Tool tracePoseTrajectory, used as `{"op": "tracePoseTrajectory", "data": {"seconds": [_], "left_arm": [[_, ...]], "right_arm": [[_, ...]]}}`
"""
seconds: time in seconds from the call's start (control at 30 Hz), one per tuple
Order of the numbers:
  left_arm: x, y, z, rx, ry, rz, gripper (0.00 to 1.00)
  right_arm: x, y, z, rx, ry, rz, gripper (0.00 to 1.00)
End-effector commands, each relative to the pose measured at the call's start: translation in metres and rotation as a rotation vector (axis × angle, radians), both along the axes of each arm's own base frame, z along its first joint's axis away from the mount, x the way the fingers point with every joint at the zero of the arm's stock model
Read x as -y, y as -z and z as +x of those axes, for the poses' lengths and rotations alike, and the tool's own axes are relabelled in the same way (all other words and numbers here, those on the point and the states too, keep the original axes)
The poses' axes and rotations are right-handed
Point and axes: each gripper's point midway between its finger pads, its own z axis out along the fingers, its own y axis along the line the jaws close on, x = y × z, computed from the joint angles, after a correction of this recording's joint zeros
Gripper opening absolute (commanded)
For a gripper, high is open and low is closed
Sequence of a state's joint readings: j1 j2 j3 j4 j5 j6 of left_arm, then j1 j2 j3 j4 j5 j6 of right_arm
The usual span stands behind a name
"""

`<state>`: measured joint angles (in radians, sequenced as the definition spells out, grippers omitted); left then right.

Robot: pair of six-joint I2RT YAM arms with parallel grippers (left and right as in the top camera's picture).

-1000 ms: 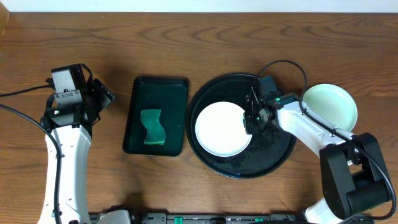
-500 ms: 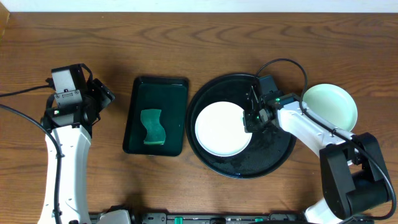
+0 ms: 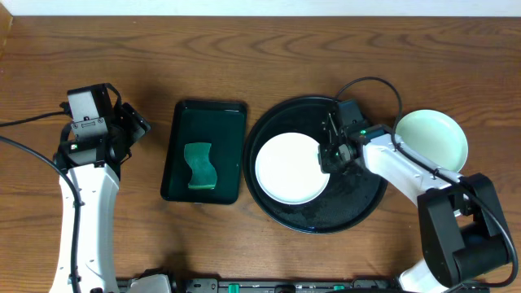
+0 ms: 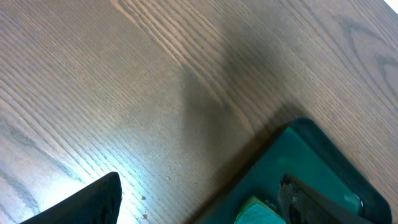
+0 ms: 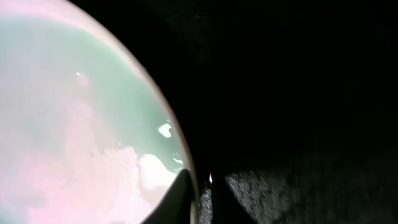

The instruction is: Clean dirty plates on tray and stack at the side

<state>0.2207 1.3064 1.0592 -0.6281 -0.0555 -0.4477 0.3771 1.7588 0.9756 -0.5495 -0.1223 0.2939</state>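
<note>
**Plates: one on the tray under grip, one set aside**

Plates in view number two. We find the white plate [image 3: 285, 169] lying flat and face up on the left half of the black tray [image 3: 358, 207], its left edge close to the tray's rim. Being round, it has no long axis and points no particular way. The mint-green plate [image 3: 433, 137] sits face up on the table [image 3: 244, 49], off the tray and just beside its right rim.

The right arm reaches from the lower right corner, bends at the elbow and runs up and leftward over the tray, passing just below the mint-green plate. The right gripper [image 3: 328, 155] is angled down at the white plate's right edge. In the wrist view its fingers [image 5: 179, 190] are drawn together on that rim, one tip lying over the inner face of the plate.

The left arm rises along the left side of the table, wrist turned to the right. The left gripper [image 3: 138, 126] hangs over bare wood with its jaws spread wide and nothing between them, near the rectangular green tray [image 3: 203, 108], in which a sponge [image 3: 200, 167] lies.
</note>
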Motion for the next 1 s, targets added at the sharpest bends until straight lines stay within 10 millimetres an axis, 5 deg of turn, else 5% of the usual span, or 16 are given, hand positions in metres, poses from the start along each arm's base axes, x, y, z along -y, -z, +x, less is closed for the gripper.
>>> {"op": "tracePoseTrajectory", "data": {"seconds": [0.0,0.4,0.97], "left_arm": [[-0.004,-0.006,0.001,0.01,-0.012,0.012,0.8],[-0.004,-0.006,0.001,0.01,-0.012,0.013,0.8],[-0.004,-0.006,0.001,0.01,-0.012,0.012,0.81]], "right_arm": [[0.005,0.007,-0.004,0.008,0.0,-0.027,0.01],[0.007,0.003,-0.007,0.001,0.025,-0.022,0.01],[-0.008,-0.063,-0.017,0.047,0.089,0.153,0.01]]}}
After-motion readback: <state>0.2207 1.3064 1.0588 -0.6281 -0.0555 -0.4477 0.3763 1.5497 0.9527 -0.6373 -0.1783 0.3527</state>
